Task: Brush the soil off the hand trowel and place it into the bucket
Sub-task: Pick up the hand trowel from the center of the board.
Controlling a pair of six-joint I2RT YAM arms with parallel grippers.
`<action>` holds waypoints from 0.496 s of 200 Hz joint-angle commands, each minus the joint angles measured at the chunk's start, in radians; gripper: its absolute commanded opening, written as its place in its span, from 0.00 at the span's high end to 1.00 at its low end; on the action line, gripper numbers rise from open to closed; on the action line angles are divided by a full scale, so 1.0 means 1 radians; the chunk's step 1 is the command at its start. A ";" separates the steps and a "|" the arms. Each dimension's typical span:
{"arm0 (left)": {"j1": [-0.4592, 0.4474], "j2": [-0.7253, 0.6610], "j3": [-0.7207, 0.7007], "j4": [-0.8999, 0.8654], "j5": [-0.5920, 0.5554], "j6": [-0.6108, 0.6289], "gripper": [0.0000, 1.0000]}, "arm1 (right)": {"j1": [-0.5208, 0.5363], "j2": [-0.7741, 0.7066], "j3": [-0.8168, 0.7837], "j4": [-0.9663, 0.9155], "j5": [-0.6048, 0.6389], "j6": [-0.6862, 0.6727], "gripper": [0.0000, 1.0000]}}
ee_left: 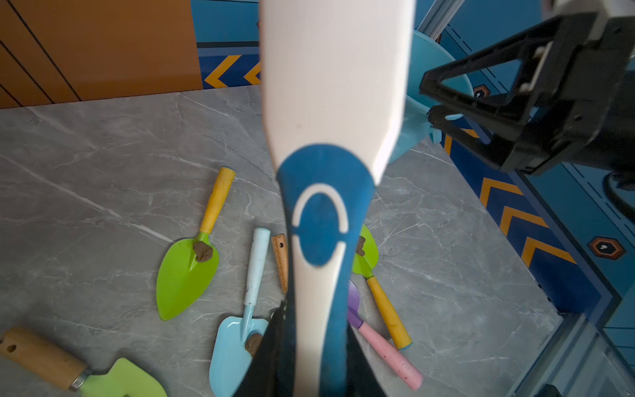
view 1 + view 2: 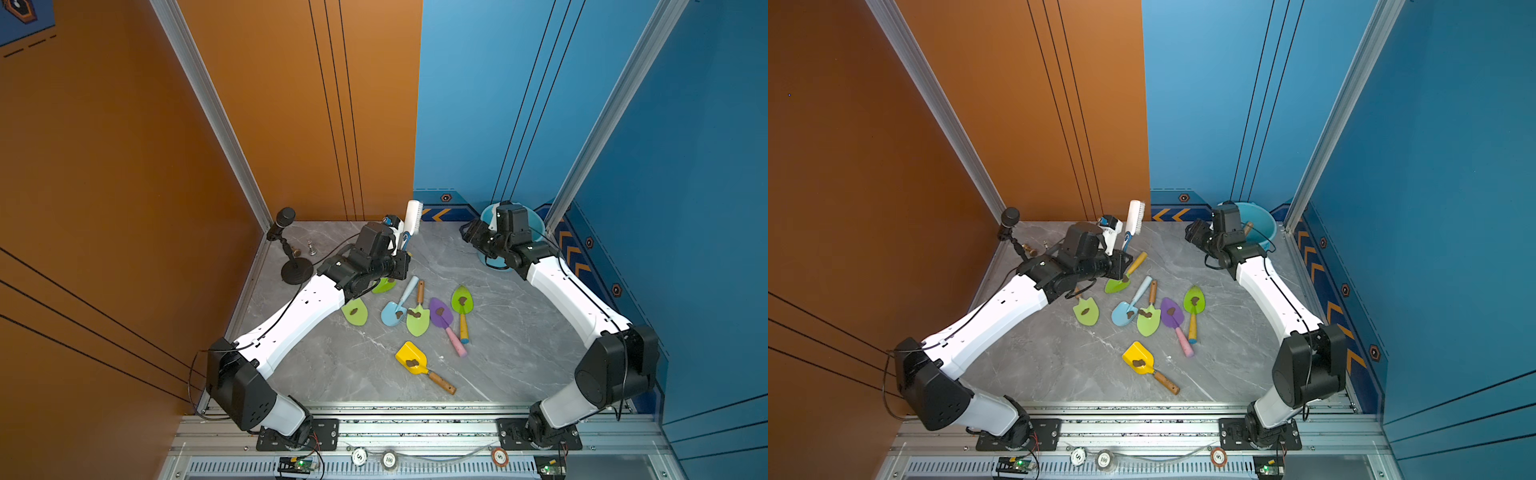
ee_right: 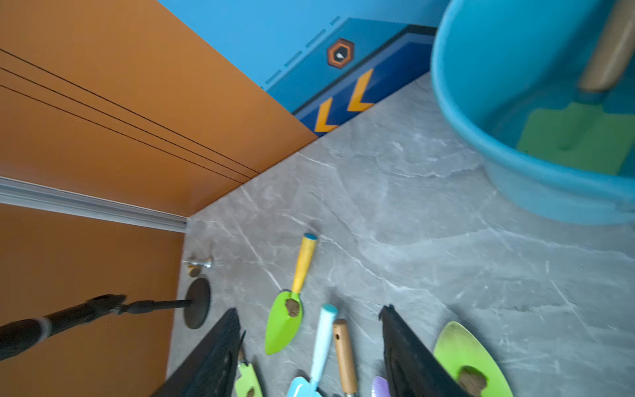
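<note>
Trowel (image 3: 580,137), green, in bucket (image 3: 481,103) beside right gripper (image 3: 311,309), fingers parted, empty. Left gripper (image 2: 398,237) fingers clamp brush (image 2: 413,218), head above them.

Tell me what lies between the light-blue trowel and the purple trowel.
A green wooden-handled trowel, soil on its blade, lies between the light-blue trowel and the purple trowel; both top views show it.

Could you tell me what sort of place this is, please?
Probably a robot test cell, not a garden: aluminium frame posts, an orange wall and blue wall, and a left arm and right arm bolted to a rail beside the marbled tabletop.
</note>
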 commanded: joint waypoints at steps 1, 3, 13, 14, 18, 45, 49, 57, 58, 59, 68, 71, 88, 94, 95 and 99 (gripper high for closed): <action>-0.012 -0.045 -0.022 0.016 -0.123 0.001 1.00 | 0.071 0.062 -0.030 -0.070 0.075 -0.079 0.35; -0.012 -0.047 -0.023 0.016 -0.125 0.002 1.00 | 0.076 0.067 -0.031 -0.070 0.075 -0.084 0.36; -0.010 -0.063 -0.038 0.015 -0.139 0.005 1.00 | 0.101 0.101 -0.029 -0.071 0.067 -0.122 0.37; -0.010 -0.065 -0.041 0.015 -0.141 0.005 1.00 | 0.104 0.103 -0.028 -0.070 0.067 -0.126 0.37; -0.010 -0.073 -0.047 0.012 -0.148 0.006 1.00 | 0.113 0.114 -0.028 -0.073 0.067 -0.134 0.37; -0.003 -0.122 -0.100 -0.001 -0.168 -0.004 1.00 | 0.155 0.191 -0.028 -0.061 0.062 -0.183 0.42; -0.001 -0.129 -0.108 -0.002 -0.168 -0.008 1.00 | 0.162 0.201 -0.030 -0.055 0.057 -0.186 0.43; 0.000 -0.143 -0.121 -0.008 -0.172 -0.011 1.00 | 0.172 0.224 -0.032 -0.050 0.051 -0.191 0.45; 0.000 -0.144 -0.122 -0.009 -0.172 -0.012 1.00 | 0.174 0.227 -0.033 -0.050 0.050 -0.191 0.45; 0.001 -0.146 -0.123 -0.011 -0.172 -0.012 1.00 | 0.175 0.230 -0.033 -0.051 0.050 -0.191 0.45; 0.002 -0.161 -0.136 -0.021 -0.175 -0.012 1.00 | 0.188 0.256 -0.037 -0.047 0.031 -0.195 0.45; 0.002 -0.166 -0.139 -0.024 -0.176 -0.011 1.00 | 0.192 0.266 -0.040 -0.042 0.017 -0.201 0.45; 0.002 -0.197 -0.164 -0.040 -0.173 -0.010 1.00 | 0.217 0.313 -0.050 -0.032 -0.028 -0.239 0.45; 0.002 -0.206 -0.174 -0.041 -0.174 -0.011 1.00 | 0.226 0.326 -0.050 -0.030 -0.038 -0.255 0.45; 0.002 -0.207 -0.175 -0.041 -0.175 -0.012 1.00 | 0.228 0.328 -0.049 -0.029 -0.040 -0.257 0.45; 0.002 -0.215 -0.184 -0.041 -0.178 -0.016 1.00 | 0.234 0.336 -0.049 -0.026 -0.043 -0.267 0.46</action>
